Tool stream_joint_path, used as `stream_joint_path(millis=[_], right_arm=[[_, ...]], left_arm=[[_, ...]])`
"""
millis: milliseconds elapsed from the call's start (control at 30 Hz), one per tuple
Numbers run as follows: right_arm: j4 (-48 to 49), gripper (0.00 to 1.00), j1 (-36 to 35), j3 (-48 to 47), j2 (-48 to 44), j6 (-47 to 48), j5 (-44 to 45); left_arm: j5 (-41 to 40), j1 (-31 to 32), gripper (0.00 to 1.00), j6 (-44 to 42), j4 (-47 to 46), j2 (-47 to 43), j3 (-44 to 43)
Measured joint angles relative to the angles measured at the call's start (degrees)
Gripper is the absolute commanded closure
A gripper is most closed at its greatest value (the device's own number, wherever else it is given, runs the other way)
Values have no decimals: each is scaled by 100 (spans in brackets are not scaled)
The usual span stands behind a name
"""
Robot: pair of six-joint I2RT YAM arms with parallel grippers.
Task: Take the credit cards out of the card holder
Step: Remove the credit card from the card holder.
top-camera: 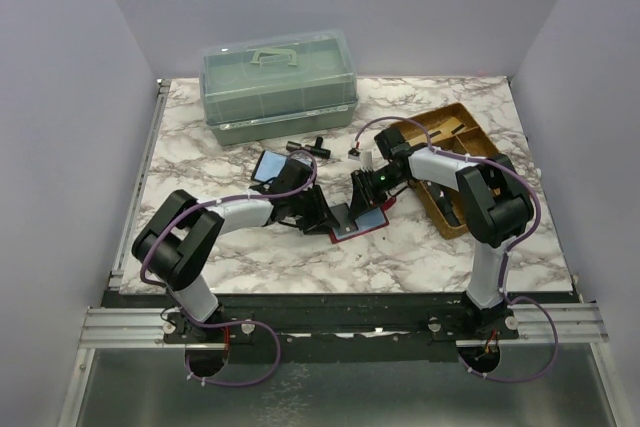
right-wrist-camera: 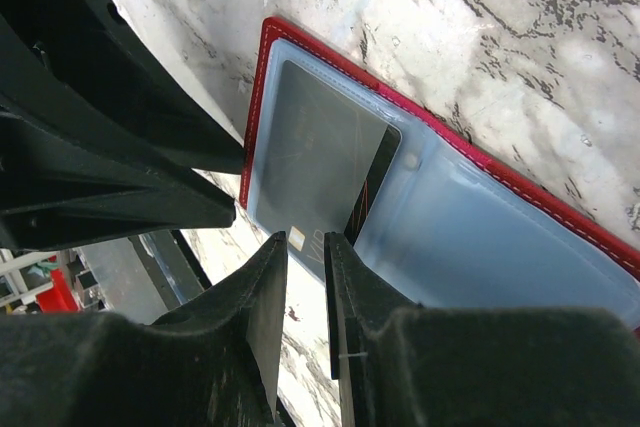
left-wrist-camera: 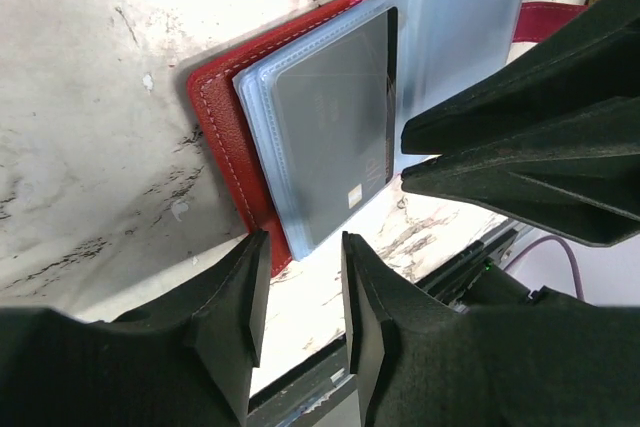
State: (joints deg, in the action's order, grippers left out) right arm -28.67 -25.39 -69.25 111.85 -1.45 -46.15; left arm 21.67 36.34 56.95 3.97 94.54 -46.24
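"On the marble table point(top-camera: 250, 257), what was the biggest thing?"

"A pale green box point(top-camera: 278, 87) with a handled lid, shut, standing at the back left. Next in size was a wooden tray point(top-camera: 440, 113) with compartments along the right side. The right arm point(top-camera: 440, 165) reached in over the tray, and the left arm point(top-camera: 235, 215) came in from the other side."

"And the card holder point(top-camera: 365, 221)?"

"It lay open and flat near the middle of the table, between the two arms, with a red rim around clear bluish sleeves. A blue folding case point(top-camera: 268, 165) lay behind the left arm, apart from the holder."

"Any card point(left-wrist-camera: 335, 117) to be seen?"

"One grey card sat inside the sleeve on the half nearer the left arm. Its dark edge faced the fold."

"What about the left gripper point(left-wrist-camera: 300, 252)?"

"Its fingers stood a little apart and held nothing, with their tips just at the outer corner of that half."

"And the right gripper point(right-wrist-camera: 302, 247)?"

"It pointed in from the fold side, with only a sliver of gap between its fingers. The tips were at the card's dark edge. I could not tell whether they pinched anything."
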Motion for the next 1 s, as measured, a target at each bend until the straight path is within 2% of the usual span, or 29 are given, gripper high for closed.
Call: stream_joint_path(millis=[300,367,667,1000], right_arm=[[-4,72,0,2,0,0,11],[-9,72,0,2,0,-2,13],[0,72,52,2,-116,-11,46],[22,69,122,57,-131,-52,44]], left_arm=[[33,-48,57,-33,-151,9,4],[39,-61,60,-33,-179,9,4],[17,-74,83,-37,-260,-323,15],[63,-74,89,-66,-575,-142,7]])
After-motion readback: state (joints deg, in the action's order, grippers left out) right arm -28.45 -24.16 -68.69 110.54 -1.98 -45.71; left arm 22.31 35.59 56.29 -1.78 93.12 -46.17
